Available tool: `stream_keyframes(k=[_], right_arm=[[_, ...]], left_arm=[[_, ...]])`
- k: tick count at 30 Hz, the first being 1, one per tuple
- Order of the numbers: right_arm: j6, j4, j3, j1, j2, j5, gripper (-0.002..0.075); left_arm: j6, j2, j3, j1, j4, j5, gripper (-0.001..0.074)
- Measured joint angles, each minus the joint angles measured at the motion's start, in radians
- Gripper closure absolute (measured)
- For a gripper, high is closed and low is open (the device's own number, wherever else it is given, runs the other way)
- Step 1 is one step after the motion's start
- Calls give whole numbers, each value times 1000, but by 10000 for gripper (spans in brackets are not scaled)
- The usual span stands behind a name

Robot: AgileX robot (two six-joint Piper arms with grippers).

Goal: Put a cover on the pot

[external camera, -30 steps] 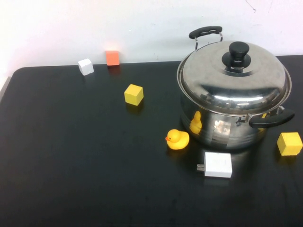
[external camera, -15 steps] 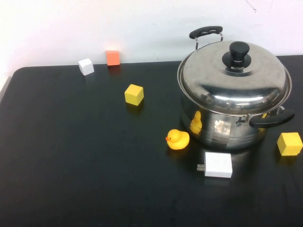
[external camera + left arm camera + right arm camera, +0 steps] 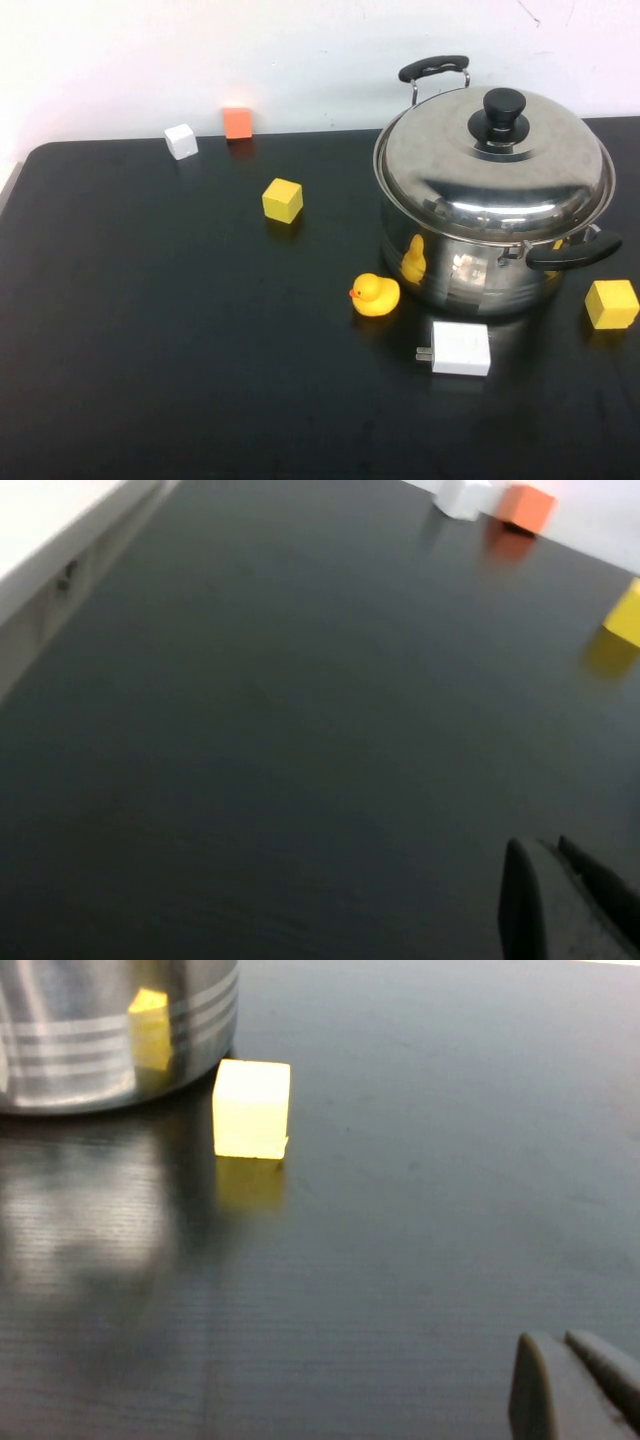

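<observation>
White wall (image 3: 300, 50) backs a black table (image 3: 180, 340), and on the table's right side stands the pot (image 3: 470, 270), a large shiny steel stockpot with black side handles, one toward the wall and one toward the near right. Its domed steel lid (image 3: 495, 165) with a black knob (image 3: 503, 112) sits squarely on the rim, so the pot is covered. A yellow rubber duck (image 3: 375, 295) stands just beside the pot's front left wall and is mirrored in the steel. A white charger block (image 3: 460, 348) lies flat on the table just in front of the pot. A yellow cube (image 3: 612, 303) rests near the pot on the right, below the near handle; the right wrist view shows this cube just beside the pot's wall, not touching it. Another yellow cube (image 3: 283, 200) sits well to the left of the pot. At the table's far edge, a white cube (image 3: 181, 141) and an orange cube (image 3: 238, 123) stand near each other. Neither arm shows in the high view. The left gripper (image 3: 562, 900) hovers low over bare table on the left side, its dark fingertips close together with nothing between them. The right gripper (image 3: 572, 1385) hovers low over the table near the right yellow cube, its fingertips likewise nearly together and holding nothing.
</observation>
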Motion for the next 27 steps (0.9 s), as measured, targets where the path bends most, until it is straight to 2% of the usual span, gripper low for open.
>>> stream_keyframes(k=[4, 8, 21, 27], right_arm=[[0, 0, 0, 0, 0, 0, 728], [0, 0, 0, 0, 0, 0, 728], [0, 0, 0, 0, 0, 0, 728], [0, 0, 0, 0, 0, 0, 728]], left_arm=[[185, 0, 0, 0, -133, 0, 735], [272, -2, 0, 0, -182, 0, 735], [296, -2, 0, 0, -212, 0, 735], [296, -3, 0, 40, -214, 0, 735]])
